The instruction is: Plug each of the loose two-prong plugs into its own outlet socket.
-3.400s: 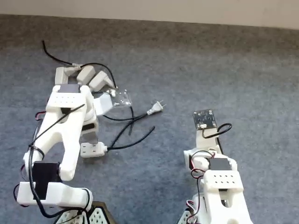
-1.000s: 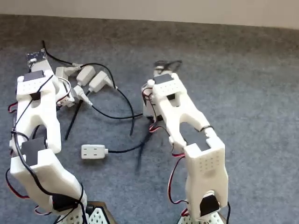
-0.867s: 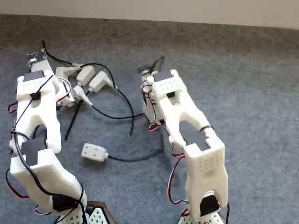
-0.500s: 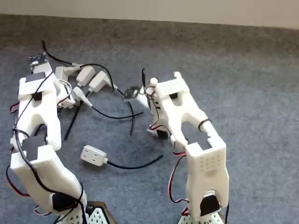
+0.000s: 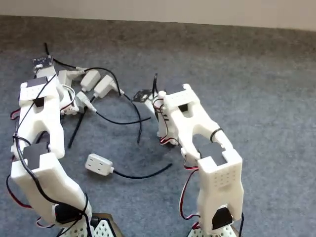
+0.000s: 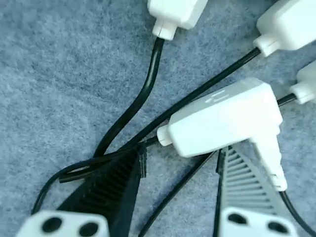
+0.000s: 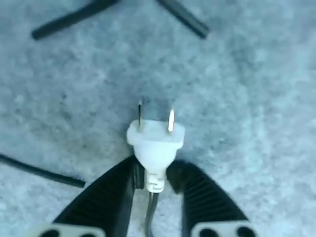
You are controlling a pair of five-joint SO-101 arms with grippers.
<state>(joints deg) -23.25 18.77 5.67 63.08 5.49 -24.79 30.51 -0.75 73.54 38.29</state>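
Nearest the arm bases, at about 7 o'clock on the grey surface (image 5: 256, 89), a lone white socket block (image 5: 96, 163) lies flat, its black cord (image 5: 143, 174) trailing toward 3 o'clock. The right arm (image 5: 197, 128) stretches from 5 o'clock toward the centre. The right gripper (image 7: 157, 174) is clamped on the neck of a white two-prong plug (image 7: 155, 140), whose two prongs point away from the gripper over bare surface. The left arm (image 5: 37, 123) runs up the 9 o'clock side. The left gripper (image 6: 180, 158) is spread wide, its fingers set either side of a white corded block (image 6: 222, 118) lying at their tips among crossing black cords (image 6: 133, 111). Farther off, at 10 to 11 o'clock, more white blocks (image 5: 94, 81) sit clustered together.
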